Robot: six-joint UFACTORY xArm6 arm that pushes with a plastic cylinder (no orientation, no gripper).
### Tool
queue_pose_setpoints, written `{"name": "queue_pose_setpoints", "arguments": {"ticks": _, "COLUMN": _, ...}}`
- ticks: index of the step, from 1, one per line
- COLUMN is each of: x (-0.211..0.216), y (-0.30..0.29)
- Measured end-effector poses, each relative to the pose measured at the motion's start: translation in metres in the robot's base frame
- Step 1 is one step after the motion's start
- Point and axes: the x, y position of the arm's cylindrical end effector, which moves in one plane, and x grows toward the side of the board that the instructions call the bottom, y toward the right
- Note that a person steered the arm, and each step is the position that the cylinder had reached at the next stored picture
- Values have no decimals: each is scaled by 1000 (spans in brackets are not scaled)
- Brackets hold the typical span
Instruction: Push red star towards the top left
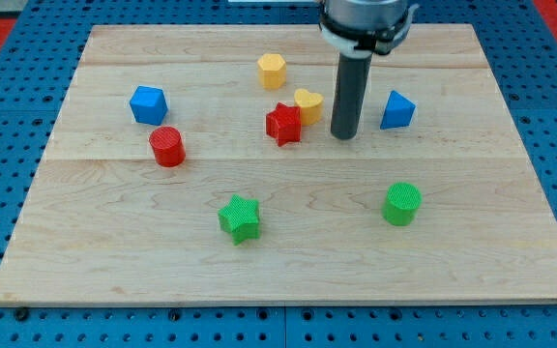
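The red star (283,124) lies near the middle of the wooden board (114,242), touching a yellow heart (308,103) at its upper right. My tip (344,135) stands on the board to the right of the red star, a short gap away, just right of the yellow heart. The rod rises straight up to the arm at the view's top.
A yellow hexagon (272,71) sits above the red star. A blue block (148,104) and a red cylinder (167,146) are on the left. A blue triangle (396,110) is right of my tip. A green star (240,218) and a green cylinder (402,203) lie lower down.
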Motion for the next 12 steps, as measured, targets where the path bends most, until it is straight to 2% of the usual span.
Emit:
{"name": "queue_pose_setpoints", "arguments": {"ticks": 2, "x": 2, "y": -108}}
{"name": "queue_pose_setpoints", "arguments": {"ticks": 3, "x": 3, "y": -77}}
{"name": "queue_pose_setpoints", "arguments": {"ticks": 5, "x": 50, "y": -111}}
{"name": "queue_pose_setpoints", "arguments": {"ticks": 6, "x": 47, "y": -149}}
{"name": "queue_pose_setpoints", "arguments": {"ticks": 8, "x": -7, "y": -181}}
{"name": "queue_pose_setpoints", "arguments": {"ticks": 10, "x": 25, "y": -150}}
{"name": "queue_pose_setpoints", "arguments": {"ticks": 12, "x": -29, "y": -151}}
